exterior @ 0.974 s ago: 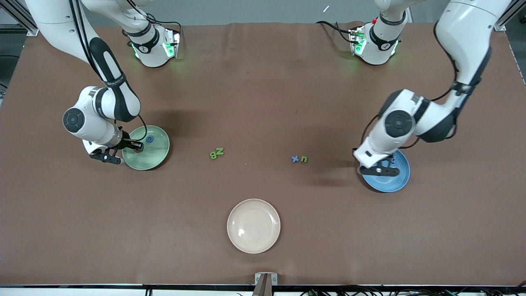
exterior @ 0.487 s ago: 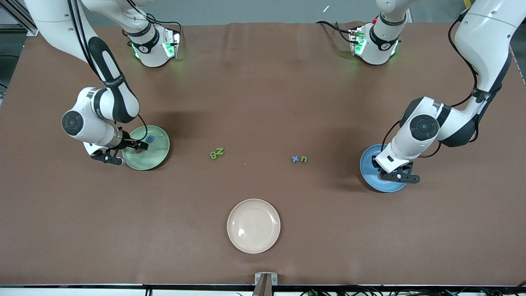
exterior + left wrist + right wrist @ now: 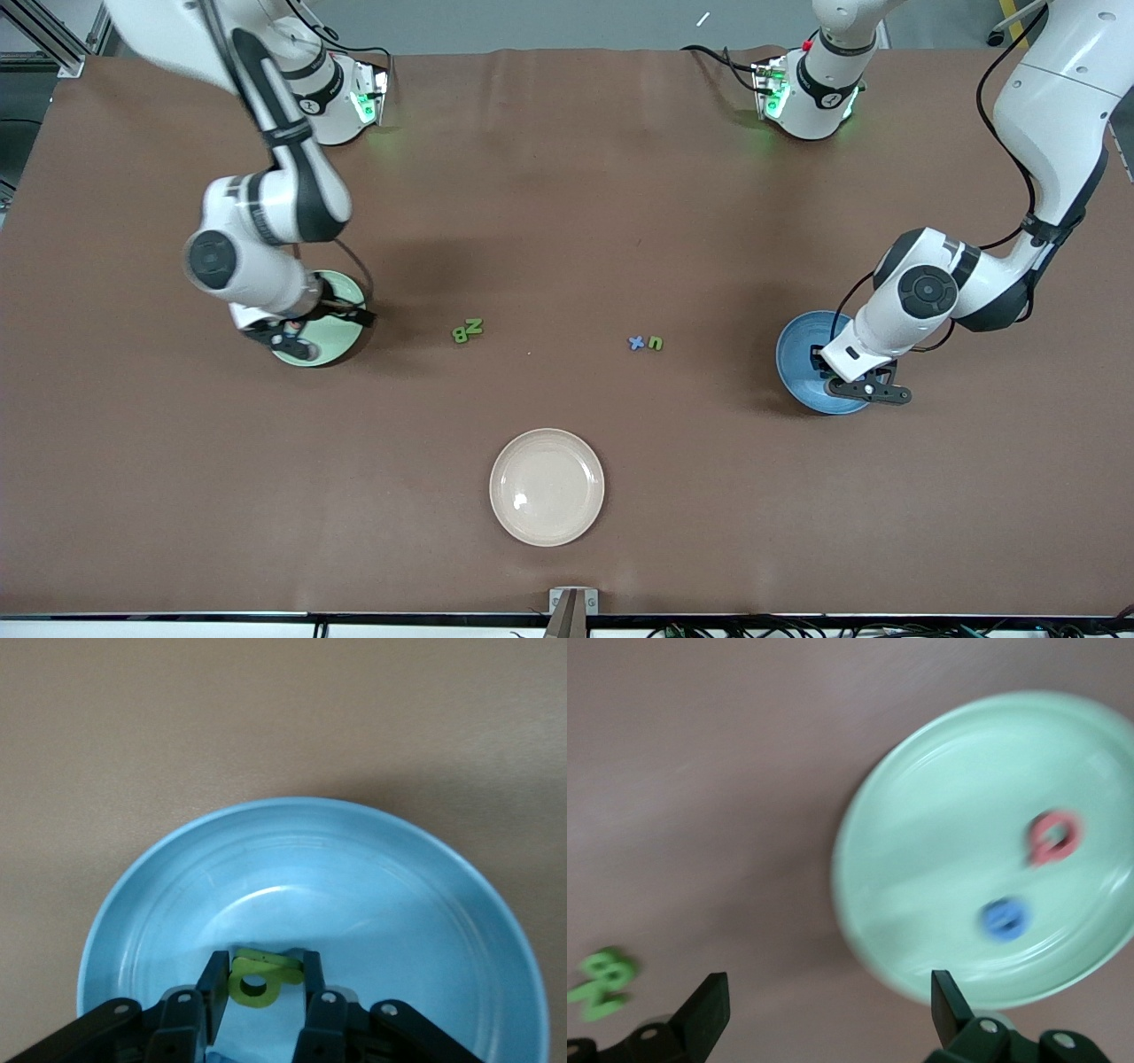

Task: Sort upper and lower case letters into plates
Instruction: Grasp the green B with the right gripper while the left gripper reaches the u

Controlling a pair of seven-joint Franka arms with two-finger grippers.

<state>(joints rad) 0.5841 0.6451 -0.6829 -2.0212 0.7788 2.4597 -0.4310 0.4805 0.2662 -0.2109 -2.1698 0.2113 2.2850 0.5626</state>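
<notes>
Whereas one second ago the right gripper (image 3: 297, 332) was pressed shut low inside the mint green plate (image 3: 344, 330), its fingers now stand spread wide and empty, and it has risen and swung toward the cream-white plate's (image 3: 547, 486) side. A pink letter (image 3: 1052, 836) and a blue letter (image 3: 1005, 918) lie apart on the mint green plate's floor. The judgement is that the pink letter has just been deposited and the right arm is free for another pick.

The left gripper (image 3: 260, 979) has moved from the mint-plate side of the blue plate (image 3: 425, 895) to its middle and stays pinched on a small green letter (image 3: 255, 977), held just above the plate's floor. This letter is not yet released.

Measured from the cream-white plate, four letters remain on the bare table farther from the front camera: a green pair (image 3: 467, 330) toward the mint green plate, and a blue letter with a green one (image 3: 646, 342) toward the blue plate.

Legible writing: the green pair appears to read "B" and "Z"; the other pair "x" and "n". The plated letters cannot be read. No brands or labels are legible.
</notes>
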